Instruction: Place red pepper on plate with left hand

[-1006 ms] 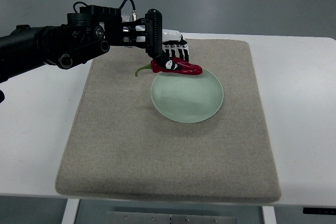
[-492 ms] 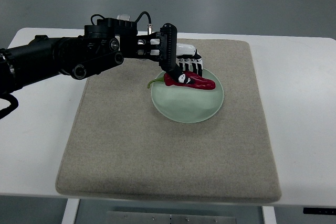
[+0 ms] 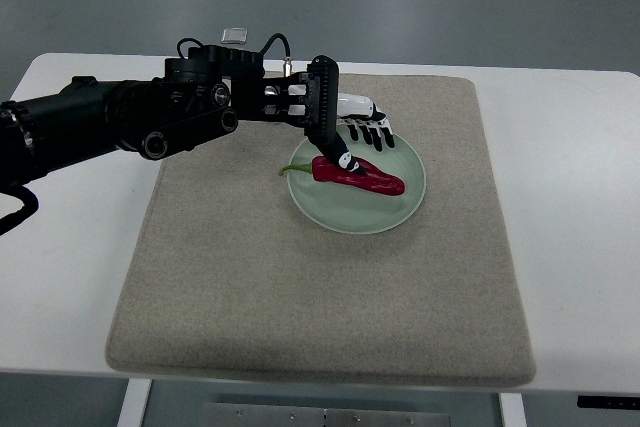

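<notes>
Red pepper down on the plate, left hand just behind it.

The red pepper [image 3: 357,176] lies across the pale green plate [image 3: 400,209], stem poking over the left rim, so the placing looks done. The left hand [image 3: 352,134] reaches in over the beige mat [image 3: 250,287] on the white bench [image 3: 580,197], its fingers [image 3: 376,135] spread and relaxed (one dark tip seems to touch the pepper), gripping nothing.

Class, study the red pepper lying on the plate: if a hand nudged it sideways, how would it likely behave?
The red pepper looks glossy, so it may slide on the smooth plate. Its long, curved shape suggests it would pivot rather than roll far. It appears to keep its shape, so probably fairly stiff.
</notes>
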